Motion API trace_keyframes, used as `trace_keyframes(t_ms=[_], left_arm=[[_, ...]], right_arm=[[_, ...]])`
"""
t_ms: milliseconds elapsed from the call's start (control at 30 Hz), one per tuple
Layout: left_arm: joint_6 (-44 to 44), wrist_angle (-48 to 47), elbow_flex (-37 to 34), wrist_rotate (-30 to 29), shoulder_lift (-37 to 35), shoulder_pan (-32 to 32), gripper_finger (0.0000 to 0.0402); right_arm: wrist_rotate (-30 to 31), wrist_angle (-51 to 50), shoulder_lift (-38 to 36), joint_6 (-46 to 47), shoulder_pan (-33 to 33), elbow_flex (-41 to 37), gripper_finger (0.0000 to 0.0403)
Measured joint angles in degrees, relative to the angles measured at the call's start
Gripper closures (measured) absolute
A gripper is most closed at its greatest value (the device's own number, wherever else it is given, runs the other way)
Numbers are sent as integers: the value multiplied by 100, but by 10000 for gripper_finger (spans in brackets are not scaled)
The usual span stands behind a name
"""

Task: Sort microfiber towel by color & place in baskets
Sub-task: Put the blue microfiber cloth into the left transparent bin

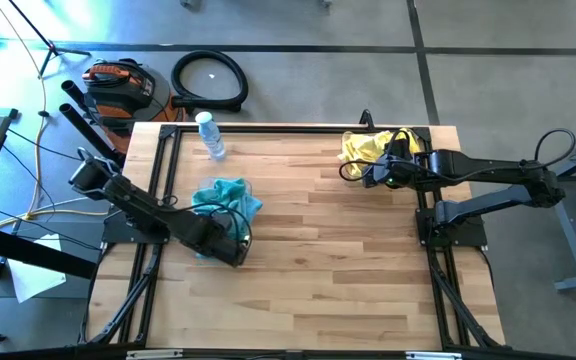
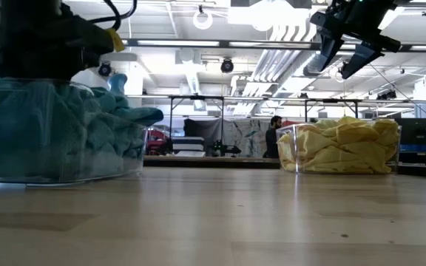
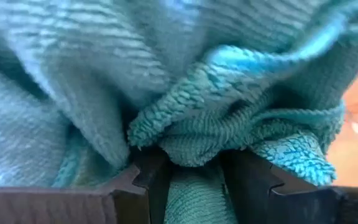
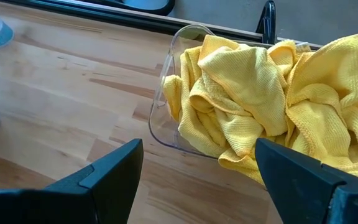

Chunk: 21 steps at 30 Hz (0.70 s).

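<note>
Teal towel [image 3: 229,124] is bunching between your left hand's [image 3: 194,180] fingers, still part open in the left basket [image 2: 65,159] of teal cloths. Your right hand [image 4: 194,180] is hanging spread above the yellow towels [image 4: 272,99] filling the far right basket [image 4: 166,106] on the worktop [image 1: 348,260]. You are seeing no readable writing.

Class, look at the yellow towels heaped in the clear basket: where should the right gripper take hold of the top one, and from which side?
Grip a raised fold on the crest of the yellow towels, coming from above. The clear basket walls off the sides, while the crumpled ridges stand proud of its rim. The right gripper hangs open above them.
</note>
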Motion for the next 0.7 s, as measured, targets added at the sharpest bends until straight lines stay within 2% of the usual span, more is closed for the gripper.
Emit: trace_keyframes(t_ms=[400, 700], left_arm=[[-355, -150, 82, -9, -49, 63, 275], [-398, -803, 533, -453, -688, 57, 275]], right_arm=[[42, -148, 0, 0, 0, 0, 95], [44, -197, -2, 0, 0, 0, 95]])
